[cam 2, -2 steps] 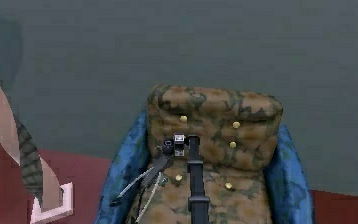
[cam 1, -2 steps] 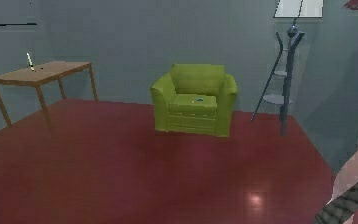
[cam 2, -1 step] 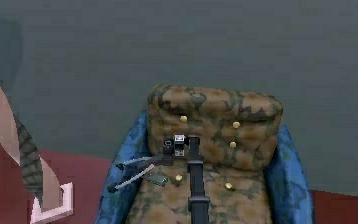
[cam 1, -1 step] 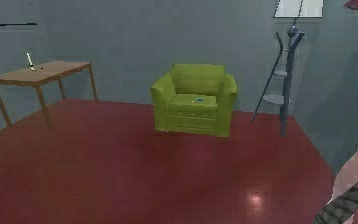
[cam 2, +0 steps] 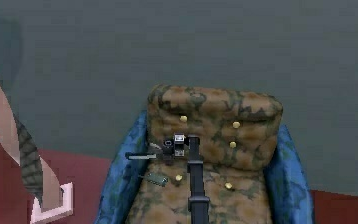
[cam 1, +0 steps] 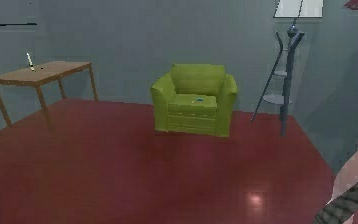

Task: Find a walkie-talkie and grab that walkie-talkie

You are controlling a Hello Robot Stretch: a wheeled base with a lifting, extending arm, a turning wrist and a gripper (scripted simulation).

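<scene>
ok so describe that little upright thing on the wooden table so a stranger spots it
On the red floor at the forward view's left stands a wooden table. Near its left end rises a thin pale stick-like thing, the one upright item there; the green armchair nearby carries only a flat speck.

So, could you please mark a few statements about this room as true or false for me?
1. The lime-green upholstered armchair stands on the red floor. True.
2. The brown wooden table stands at the forward view's right. False: it stands at the left.
3. A small pale upright thing stands on that table. True.
4. The dark square arm bar shows before a plain white sofa. False: behind it is a camouflage-patterned padded chair with blue sides.
</scene>
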